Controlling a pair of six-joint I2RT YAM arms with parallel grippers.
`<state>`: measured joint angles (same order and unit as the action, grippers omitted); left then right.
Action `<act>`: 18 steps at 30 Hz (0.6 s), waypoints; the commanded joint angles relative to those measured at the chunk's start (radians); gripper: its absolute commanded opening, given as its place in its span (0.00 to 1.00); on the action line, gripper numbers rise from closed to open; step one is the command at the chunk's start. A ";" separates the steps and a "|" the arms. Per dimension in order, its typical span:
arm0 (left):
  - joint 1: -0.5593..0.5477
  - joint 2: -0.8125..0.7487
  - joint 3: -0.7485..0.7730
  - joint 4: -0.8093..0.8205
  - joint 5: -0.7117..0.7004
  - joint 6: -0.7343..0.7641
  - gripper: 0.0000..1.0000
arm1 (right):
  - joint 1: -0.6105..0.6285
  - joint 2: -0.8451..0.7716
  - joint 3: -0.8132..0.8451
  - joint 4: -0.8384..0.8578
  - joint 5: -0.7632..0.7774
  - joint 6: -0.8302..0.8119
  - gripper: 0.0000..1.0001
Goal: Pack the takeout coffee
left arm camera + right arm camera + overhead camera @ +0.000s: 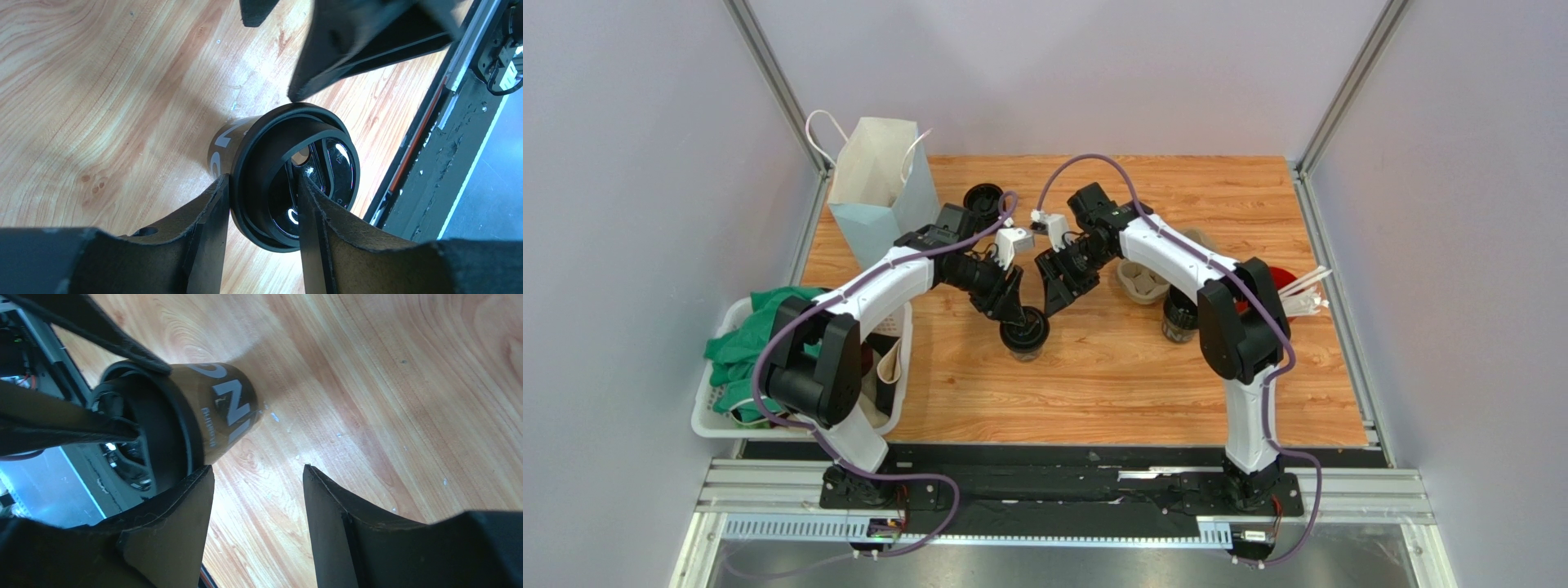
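The small clear cylindrical disposable cup (227,410) has a glossy wall with white block lettering and a black moulded plastic lid. It stands upright about the middle of the wood-grain worktop (1112,380), slightly nearer the near edge than the far one.

The left hand (263,177) has it by the lid. One matte black finger lies against the outside of the raised rim and the other reaches down into the lid's sunken centre, so the two pinch the rim wall between them. That grip probably suits a cup of this kind, since the stiff lid ring takes the squeeze where the thin side wall would dent. The risk, as I judge it, is that a lightly seated lid could pop off. Whether the base has left the wood I cannot tell.

The right hand (256,471) hangs just beside the cup, on its far right side, with its fingers spread and nothing between them. One fingertip is close to the lid rim, seemingly ready to steady the cup.

The moulded pale cardboard cup tray (1140,284) sits toward the right edge, partly under the right arm. A pale paper carrier bag with cord handles (879,184) stands open at the far left corner. Either could be where the cup goes.
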<state>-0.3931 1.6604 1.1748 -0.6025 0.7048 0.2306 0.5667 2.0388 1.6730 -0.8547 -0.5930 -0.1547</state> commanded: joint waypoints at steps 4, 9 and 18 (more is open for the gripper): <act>-0.003 0.048 -0.021 -0.008 -0.139 0.075 0.49 | 0.015 0.008 0.031 0.023 0.027 0.010 0.59; -0.003 0.050 -0.026 -0.008 -0.145 0.078 0.49 | 0.001 -0.020 0.054 0.022 0.016 0.024 0.59; -0.001 0.048 -0.040 -0.006 -0.160 0.084 0.49 | -0.022 -0.028 0.053 0.009 -0.125 0.044 0.59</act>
<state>-0.3931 1.6638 1.1740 -0.5945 0.7094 0.2306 0.5510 2.0590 1.6920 -0.8547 -0.6174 -0.1280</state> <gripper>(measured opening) 0.488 0.593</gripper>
